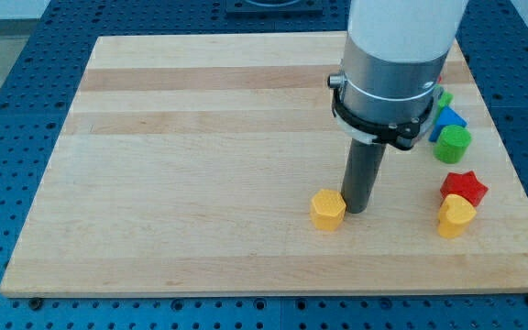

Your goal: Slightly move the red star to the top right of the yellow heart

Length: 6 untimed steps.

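The red star lies near the board's right edge, touching the top of the yellow heart just below it. My tip stands well to the view's left of both, right next to the right side of a yellow hexagon-like block. The rod hangs from the large white and silver arm above.
A green cylinder sits above the red star. A blue block and a bit of another green block lie behind it, partly hidden by the arm. The wooden board rests on a blue perforated table.
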Each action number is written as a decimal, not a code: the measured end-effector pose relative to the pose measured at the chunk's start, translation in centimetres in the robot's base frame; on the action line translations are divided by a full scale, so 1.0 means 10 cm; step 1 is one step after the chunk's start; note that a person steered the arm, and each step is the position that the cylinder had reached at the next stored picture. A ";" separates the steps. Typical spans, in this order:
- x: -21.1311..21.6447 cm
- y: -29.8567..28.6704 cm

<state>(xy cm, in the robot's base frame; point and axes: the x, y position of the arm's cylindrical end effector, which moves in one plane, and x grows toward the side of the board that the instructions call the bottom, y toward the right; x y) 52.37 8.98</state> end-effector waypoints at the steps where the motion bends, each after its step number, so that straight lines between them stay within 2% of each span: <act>1: -0.05 0.15; 2: -0.09 0.26; 3: -0.30 0.30; 6: -0.38 1.01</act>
